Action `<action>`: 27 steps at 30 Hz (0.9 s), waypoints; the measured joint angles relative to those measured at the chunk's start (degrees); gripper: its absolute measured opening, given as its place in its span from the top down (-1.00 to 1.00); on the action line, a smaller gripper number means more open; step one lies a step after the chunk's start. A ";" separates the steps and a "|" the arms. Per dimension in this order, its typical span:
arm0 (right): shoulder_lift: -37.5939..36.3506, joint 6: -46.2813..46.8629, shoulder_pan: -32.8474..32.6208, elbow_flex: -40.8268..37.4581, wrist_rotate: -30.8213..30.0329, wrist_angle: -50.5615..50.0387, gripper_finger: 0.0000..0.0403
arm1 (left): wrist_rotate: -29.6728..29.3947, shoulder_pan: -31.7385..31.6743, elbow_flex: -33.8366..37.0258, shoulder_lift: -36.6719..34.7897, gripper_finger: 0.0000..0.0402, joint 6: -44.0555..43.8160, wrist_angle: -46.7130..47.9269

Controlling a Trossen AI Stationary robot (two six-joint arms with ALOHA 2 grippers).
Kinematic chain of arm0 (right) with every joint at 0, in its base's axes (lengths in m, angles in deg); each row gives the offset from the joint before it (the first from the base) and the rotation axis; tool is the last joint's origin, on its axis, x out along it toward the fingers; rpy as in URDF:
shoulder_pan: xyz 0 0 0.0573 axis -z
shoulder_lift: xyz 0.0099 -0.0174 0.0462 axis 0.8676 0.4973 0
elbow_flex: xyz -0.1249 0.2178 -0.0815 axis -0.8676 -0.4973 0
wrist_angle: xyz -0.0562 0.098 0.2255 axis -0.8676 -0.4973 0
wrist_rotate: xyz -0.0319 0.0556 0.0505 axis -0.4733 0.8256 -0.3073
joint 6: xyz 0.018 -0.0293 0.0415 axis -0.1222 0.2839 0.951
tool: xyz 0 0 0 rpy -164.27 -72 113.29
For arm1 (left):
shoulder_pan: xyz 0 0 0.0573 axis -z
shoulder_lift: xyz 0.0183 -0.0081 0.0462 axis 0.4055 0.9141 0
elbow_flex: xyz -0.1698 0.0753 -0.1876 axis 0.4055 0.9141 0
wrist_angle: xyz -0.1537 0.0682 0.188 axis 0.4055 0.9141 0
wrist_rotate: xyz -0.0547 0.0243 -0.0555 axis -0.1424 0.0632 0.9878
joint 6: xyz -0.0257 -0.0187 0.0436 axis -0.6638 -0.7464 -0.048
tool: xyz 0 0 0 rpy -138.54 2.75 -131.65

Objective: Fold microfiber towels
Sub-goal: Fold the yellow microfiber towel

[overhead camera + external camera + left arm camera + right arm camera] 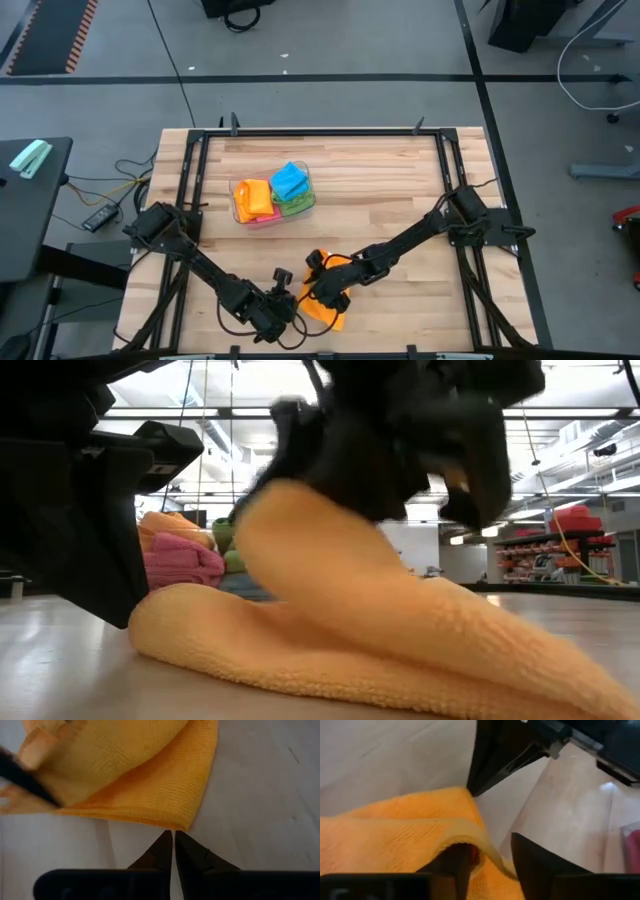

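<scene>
An orange microfiber towel [328, 303], partly doubled over, is found on the pale wooden table [380, 190] near its front edge. The left arm is extended low from the left side; the left gripper [173, 837] is seen with fingers pressed together, empty, just short of the towel's corner. The right arm is stretched in from the right, and the right gripper [487, 857] is set over a raised fold of towel, its fingers parted around it. A clear plastic tub [272, 197] of folded cloths is noted farther back.
</scene>
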 joint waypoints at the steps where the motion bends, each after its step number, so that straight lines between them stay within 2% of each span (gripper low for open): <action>1: -0.38 -0.23 -0.02 0.00 -0.10 0.49 0.18 | 0.00 0.00 0.00 0.00 0.85 0.01 -0.11; 5: -2.54 -2.01 -0.02 1.13 -1.16 0.56 0.07 | 0.02 0.00 0.00 0.00 0.85 -0.01 0.09; 10: -5.35 -2.93 -0.04 1.70 -4.85 -0.83 0.06 | 0.02 0.00 0.00 0.02 0.90 -0.01 0.11; 18: -6.75 4.10 -0.69 1.75 -4.46 -9.61 0.08 | 0.02 0.02 0.00 0.05 0.90 0.02 0.15; 27: -9.67 8.88 -5.54 1.75 -7.29 -18.51 0.16 | 0.02 0.33 0.00 0.09 0.86 0.26 0.46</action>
